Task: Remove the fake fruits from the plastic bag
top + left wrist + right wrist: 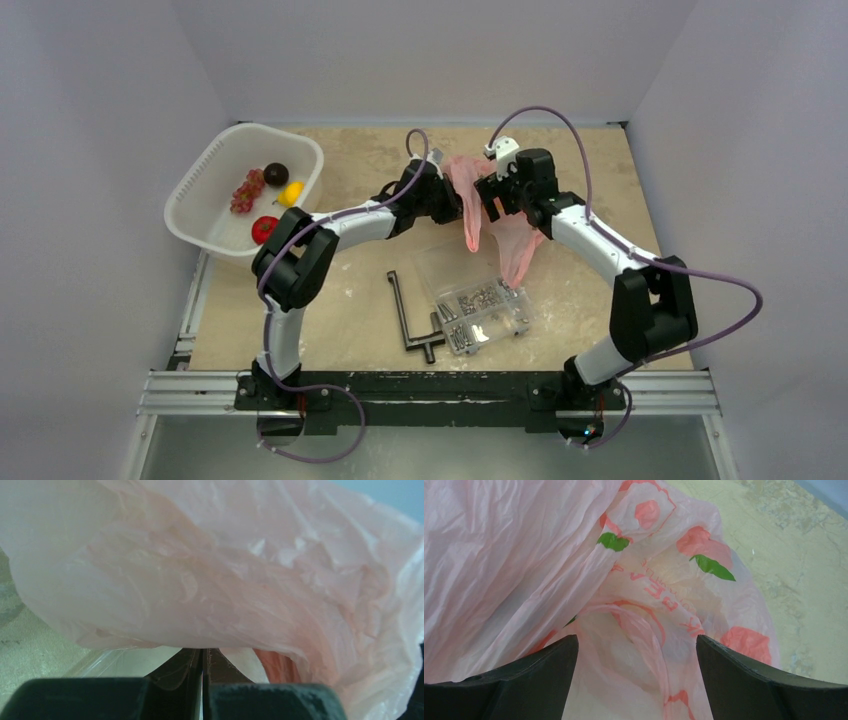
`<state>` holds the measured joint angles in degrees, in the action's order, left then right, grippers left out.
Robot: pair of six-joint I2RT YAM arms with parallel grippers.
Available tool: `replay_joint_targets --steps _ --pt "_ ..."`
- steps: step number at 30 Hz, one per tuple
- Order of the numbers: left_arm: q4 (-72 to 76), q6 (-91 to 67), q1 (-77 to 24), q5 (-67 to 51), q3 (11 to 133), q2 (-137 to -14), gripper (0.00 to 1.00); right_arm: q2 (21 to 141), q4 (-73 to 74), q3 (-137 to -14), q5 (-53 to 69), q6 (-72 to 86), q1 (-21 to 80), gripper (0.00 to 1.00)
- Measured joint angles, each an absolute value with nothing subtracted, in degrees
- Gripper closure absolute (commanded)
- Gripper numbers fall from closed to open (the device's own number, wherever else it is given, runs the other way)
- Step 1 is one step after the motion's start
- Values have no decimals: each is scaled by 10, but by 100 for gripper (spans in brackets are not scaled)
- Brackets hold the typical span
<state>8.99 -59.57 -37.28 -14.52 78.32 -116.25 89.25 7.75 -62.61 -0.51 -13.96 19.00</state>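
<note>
Nearest the arm bases, a black crank handle (405, 318) and a clear compartment box (482, 308) of screws lie on the table (340, 165). At mid-table the plastic bag (515, 245) hangs raised, its film pinched by the clenched left gripper (450, 190). The right gripper (487, 195) is spread wide, with loose film between its fingers. At far left, four fake fruits (264, 229) sit in a white basket (195, 200).

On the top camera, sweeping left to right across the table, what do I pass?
white basket holding fake fruits → black bent-handle tool → clear compartment box of screws. The pink plastic bag hangs across the box's span, so I leave it out.
</note>
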Motion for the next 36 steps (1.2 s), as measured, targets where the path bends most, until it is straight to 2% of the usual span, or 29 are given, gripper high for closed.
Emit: replay_joint_targets --steps 9,11,14,15,16,17,18,22,29,33,36 --pt "96 -605 -373 -152 783 -1163 100 934 -53 -604 -38 -111 191 34" --pt "102 -609 -372 -156 783 -1163 100 944 -80 -603 -41 -104 191 45" --pt "112 -614 -372 -161 781 -1164 100 964 -124 -599 -39 -91 191 55" --pt "114 -617 -372 -162 780 -1164 100 973 -136 -601 -39 -84 191 60" --pt "116 -620 -372 -163 778 -1164 100 983 -146 -605 -39 -75 191 70" --pt "121 -622 -372 -164 775 -1164 100 994 -155 -610 -39 -65 191 94" --pt "126 -624 -372 -164 772 -1164 100 1003 -163 -614 -39 -60 191 100" --pt "141 -635 -372 -166 753 -1164 100 1044 -196 -641 -69 -13 191 100" --pt "159 -650 -368 -163 706 -1165 100 1103 -187 -787 -156 36 179 100" --pt "167 -655 -368 -163 703 -1176 100 1108 -157 -888 -148 32 167 100" --pt "171 -654 -368 -163 702 -1179 100 1093 -150 -913 -134 22 164 100"
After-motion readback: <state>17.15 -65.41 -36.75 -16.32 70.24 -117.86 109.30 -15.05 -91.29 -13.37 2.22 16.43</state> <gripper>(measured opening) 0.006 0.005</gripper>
